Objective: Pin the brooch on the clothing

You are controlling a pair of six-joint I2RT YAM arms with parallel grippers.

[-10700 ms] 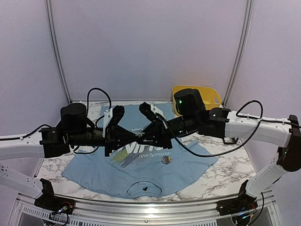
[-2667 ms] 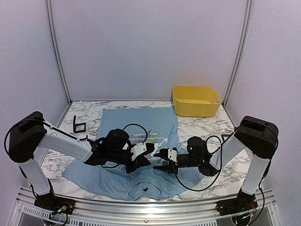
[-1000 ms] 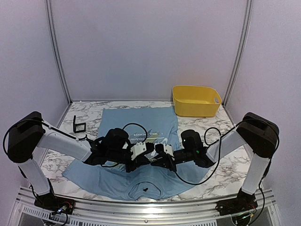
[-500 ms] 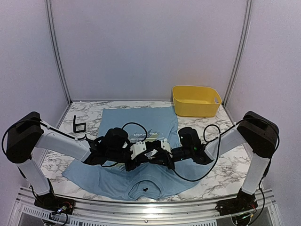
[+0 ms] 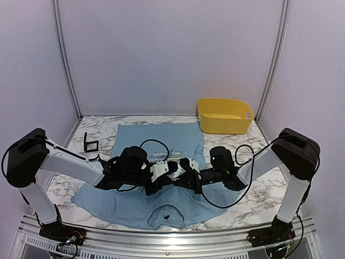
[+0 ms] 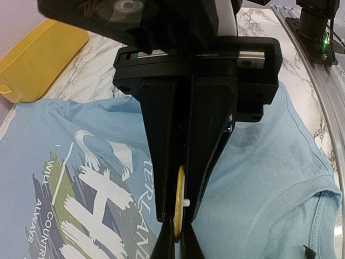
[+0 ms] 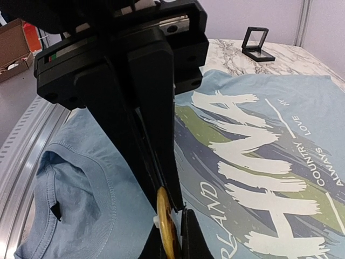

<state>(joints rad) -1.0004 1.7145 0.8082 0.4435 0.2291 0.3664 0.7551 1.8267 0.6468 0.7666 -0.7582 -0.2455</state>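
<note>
At the far left of the worktop [image 5: 253,189] stands one small black frame [image 5: 90,144], well clear of the work. One T-shirt [image 5: 102,197] lies flat with its collar toward the arms. Over its chest print the two claws meet tip to tip. The left claw [image 6: 177,245] is clenched on the one brooch [image 6: 178,202], a gold disc held edge-on with a pale stub on its side. The right claw [image 7: 171,240] appears clamped on the same disc from the opposite side. The brooch is clear of the cloth. The likely trouble is that, with both claws pinching so thin a piece, uneven pull could twist it loose or drop it. A downward push could also bunch the loose fabric instead of piercing it. One yellow tub [image 5: 225,116] sits at the far right.
</note>
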